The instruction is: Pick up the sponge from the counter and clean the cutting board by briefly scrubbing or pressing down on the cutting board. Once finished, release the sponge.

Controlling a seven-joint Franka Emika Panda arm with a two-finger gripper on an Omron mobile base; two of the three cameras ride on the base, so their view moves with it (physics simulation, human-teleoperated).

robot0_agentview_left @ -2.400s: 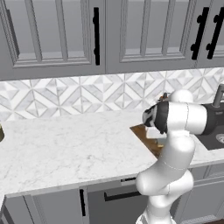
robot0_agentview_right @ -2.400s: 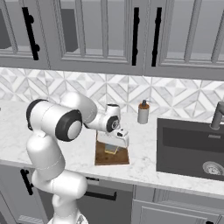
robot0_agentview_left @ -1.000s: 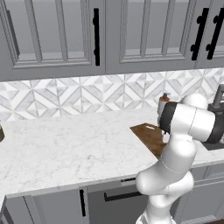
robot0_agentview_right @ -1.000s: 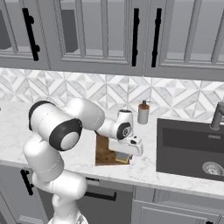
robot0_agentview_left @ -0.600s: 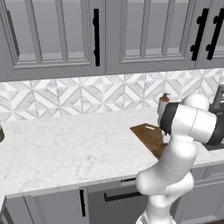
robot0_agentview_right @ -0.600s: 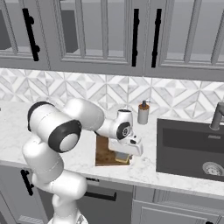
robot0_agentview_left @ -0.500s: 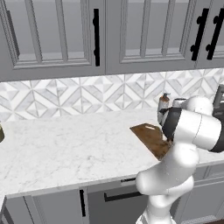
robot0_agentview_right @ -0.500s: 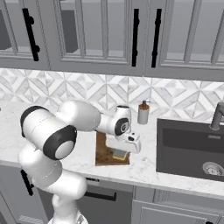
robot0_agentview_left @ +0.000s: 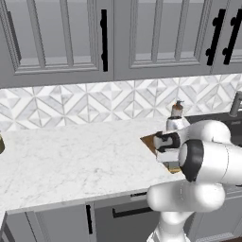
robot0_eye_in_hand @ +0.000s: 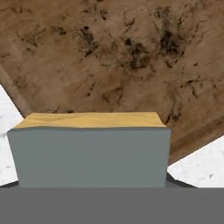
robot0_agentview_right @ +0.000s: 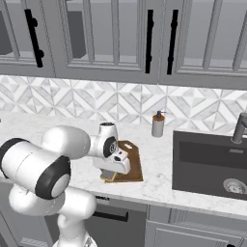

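My gripper (robot0_agentview_right: 112,172) is shut on the sponge (robot0_eye_in_hand: 89,148), a grey-green block whose yellow base faces the cutting board (robot0_eye_in_hand: 113,65). In the hand view the sponge hides my fingertips, and the dark brown mottled board spreads right behind it. From the right base view the sponge (robot0_agentview_right: 110,179) sits low at the front left corner of the cutting board (robot0_agentview_right: 132,164), under my hand. The left base view has the gripper (robot0_agentview_left: 170,159) over the board (robot0_agentview_left: 149,140), with a yellow sliver of sponge (robot0_agentview_left: 174,167) below it. White marble counter (robot0_agentview_left: 71,156) surrounds the board.
A soap dispenser bottle (robot0_agentview_right: 157,125) stands behind the board by the tile backsplash. To the right lie the dark sink basin (robot0_agentview_right: 212,164) and its faucet (robot0_agentview_right: 239,128). Grey wall cabinets (robot0_agentview_right: 120,38) hang overhead. My bulky elbow (robot0_agentview_right: 36,169) sits left of the board.
My hand has slid with the sponge from the board's right side to its front left corner, and the arm's elbow has swung round. The sponge stays gripped.
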